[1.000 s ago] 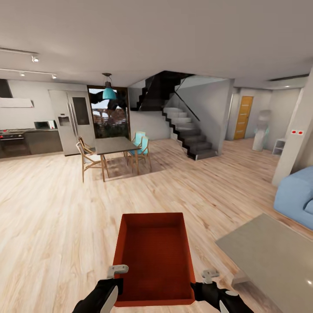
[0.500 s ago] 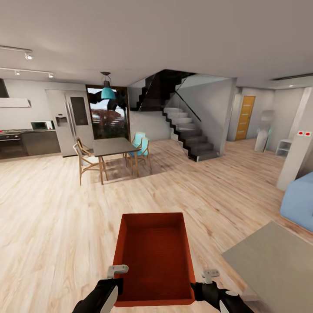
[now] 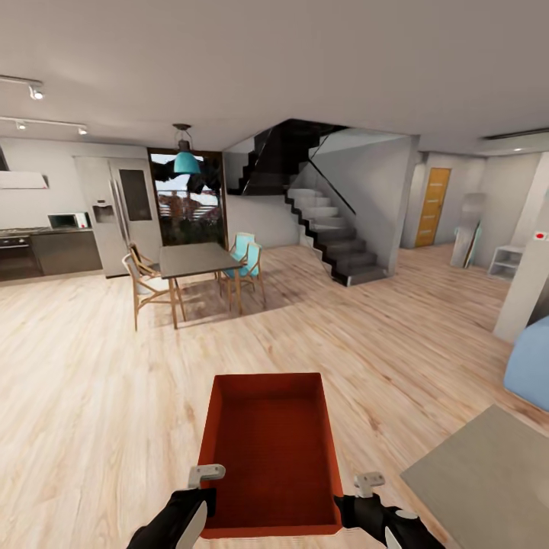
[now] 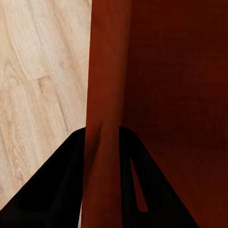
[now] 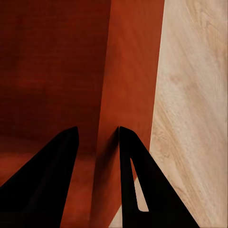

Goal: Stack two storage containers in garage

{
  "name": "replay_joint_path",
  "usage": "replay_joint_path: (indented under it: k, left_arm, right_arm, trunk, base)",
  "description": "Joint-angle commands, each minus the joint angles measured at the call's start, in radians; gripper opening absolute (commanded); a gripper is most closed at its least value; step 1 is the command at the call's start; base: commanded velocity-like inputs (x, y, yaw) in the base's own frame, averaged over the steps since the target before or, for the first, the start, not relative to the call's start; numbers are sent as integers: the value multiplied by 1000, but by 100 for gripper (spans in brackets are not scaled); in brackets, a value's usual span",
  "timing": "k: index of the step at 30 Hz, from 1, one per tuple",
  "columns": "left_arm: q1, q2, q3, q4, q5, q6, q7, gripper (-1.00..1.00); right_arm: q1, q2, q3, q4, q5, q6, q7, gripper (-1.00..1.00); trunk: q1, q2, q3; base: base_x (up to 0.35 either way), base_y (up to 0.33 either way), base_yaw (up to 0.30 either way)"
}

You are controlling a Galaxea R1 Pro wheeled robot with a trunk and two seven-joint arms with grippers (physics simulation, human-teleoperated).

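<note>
One orange-red storage container (image 3: 271, 450) is in view, held out low in front of the robot above the light wood plank floor (image 3: 91, 396) of the living room. Two grippers carry it. The left gripper (image 4: 102, 142) has its two black fingers (image 4: 52, 190) closed on the container's left wall, one finger inside and one outside. The right gripper (image 5: 97, 142) has the right wall between its fingers (image 5: 137, 180), the inner finger standing clear of the thin wall.

Beyond the container stand one dark dining table (image 3: 194, 259) with four chairs around it, one teal hanging lamp (image 3: 185, 160), one fridge (image 3: 118, 210), one staircase (image 3: 335, 236) and one orange door (image 3: 432, 206). At the right are one grey low table (image 3: 496, 480) and a corner of one blue sofa (image 3: 534, 366).

Against the earlier pictures, the robot has moved forward: the sofa and low table sit further right and show less, while the container and both grippers keep the same place in the head view.
</note>
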Motion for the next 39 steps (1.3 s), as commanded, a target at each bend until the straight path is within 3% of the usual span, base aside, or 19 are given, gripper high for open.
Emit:
replay_joint_path:
  k: [1,39]
  left_arm:
    - [-1,39,-3,-5,18,-44,-22,-100]
    - [-1,39,-3,-5,18,-44,-22,-100]
  right_arm:
    - [0,-2,-3,1,-5,8,12,-100]
    - [0,-2,-4,1,-6,7,12,-100]
  trunk:
    - [1,-1,0]
    - [1,-1,0]
  base:
    - [324,0,0]
    - [325,0,0]
